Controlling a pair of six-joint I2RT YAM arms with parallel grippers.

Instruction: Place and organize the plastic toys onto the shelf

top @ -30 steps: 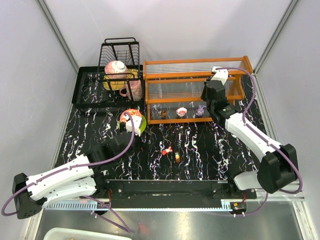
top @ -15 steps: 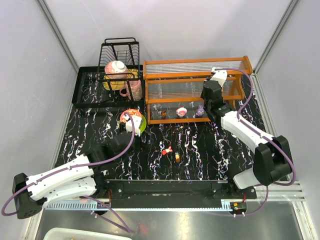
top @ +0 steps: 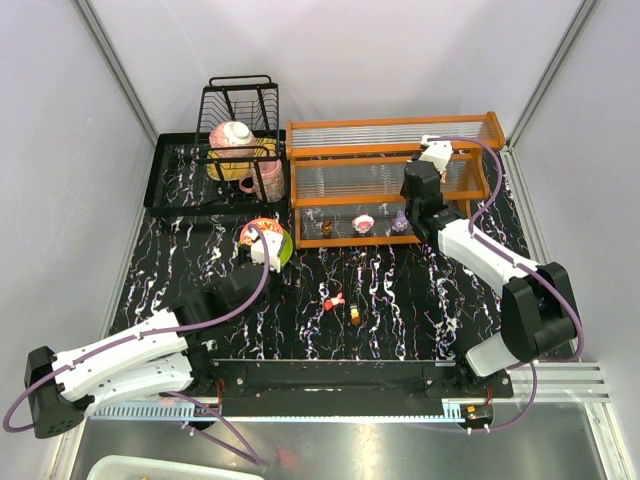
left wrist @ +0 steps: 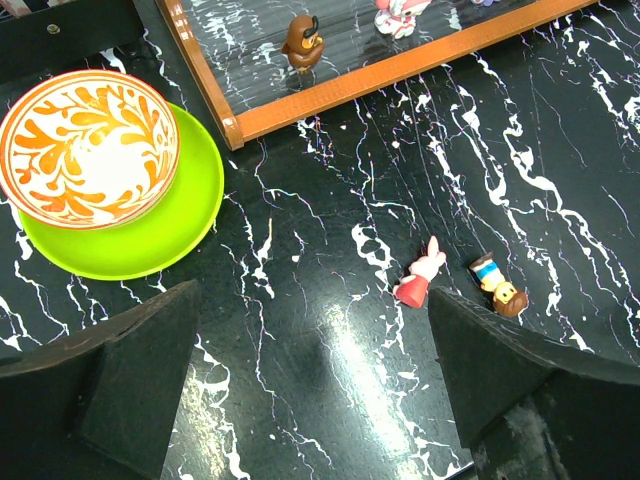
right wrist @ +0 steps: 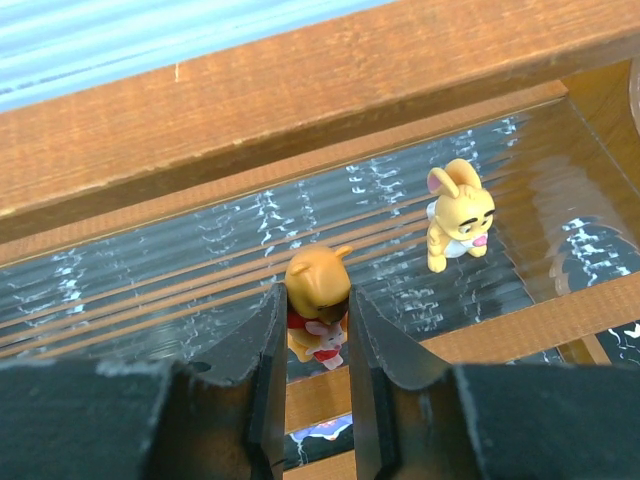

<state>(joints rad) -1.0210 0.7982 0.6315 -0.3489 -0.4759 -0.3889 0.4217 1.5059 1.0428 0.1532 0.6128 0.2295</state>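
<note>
The right gripper point(right wrist: 317, 312) pinches an orange bear toy point(right wrist: 317, 288) over the shelf point(right wrist: 300, 90), above its clear ribbed panel. A yellow rabbit toy point(right wrist: 457, 215) stands beyond and to the right of the fingertips. The step in hand looks like placing, and the next move likely calls for lowering the bear and releasing it upright. The left gripper point(left wrist: 318, 380) hangs with its fingers spread wide. A red-and-pink toy point(left wrist: 420, 282) and a blue-capped toy point(left wrist: 497, 286) lie ahead of its right finger. No writing can be read.

Left hand point(left wrist: 312, 340): fingers spread wide over bare tabletop point(left wrist: 300, 300), with an open lane between them.
Obstacles: pink toy point(left wrist: 420, 282) and blue-capped toy point(left wrist: 497, 287) lie close together just off the right finger. Bowl point(left wrist: 88, 150) on green plate point(left wrist: 190, 210) sits ahead-left. The shelf point(left wrist: 400, 65) bars the far side.

Right hand point(right wrist: 317, 320): closed on bear toy point(right wrist: 318, 280) above ribbed panel point(right wrist: 150, 290). Upper rail point(right wrist: 300, 90) is close overhead. Yellow rabbit toy point(right wrist: 457, 215) stands to the right, apart. The panel to the left is bare.
</note>
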